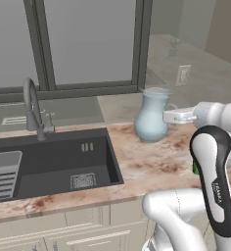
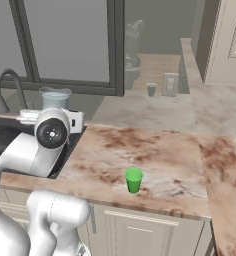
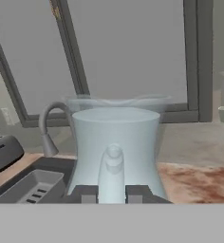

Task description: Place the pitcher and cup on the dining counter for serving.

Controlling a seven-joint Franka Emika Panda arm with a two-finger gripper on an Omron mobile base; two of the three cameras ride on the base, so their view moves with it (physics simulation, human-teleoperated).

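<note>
One pitcher (image 1: 151, 117), pale blue-grey and glossy, stands upright on the marbled counter (image 1: 151, 164) just right of the dark sink (image 1: 54, 164), in front of the window (image 1: 83, 44). In the hand view its flared rim and narrowing neck face the camera, with the pitcher's handle (image 3: 112, 173) running down the near side.

The gripper (image 3: 111, 193) reaches in level from the pitcher's right side in the left base view. Its two dark fingertips (image 3: 87, 193) sit nearly together, one on either side of the handle, so the narrow jaws are clamped on that handle. The pitcher's base looks to be resting on the stone, though this cannot be told for certain.

One cup (image 2: 134, 180), small and bright green, stands upright near the front edge of the same counter, well apart from the pitcher and to its right; in the left base view only a green sliver shows behind the arm's dark-striped link.

One curved grey faucet (image 1: 34, 110) rises behind the sink. One small grey reflection (image 2: 151, 89) and one wall outlet (image 2: 170, 84) show in the glossy wall at the far back of the counter.
</note>
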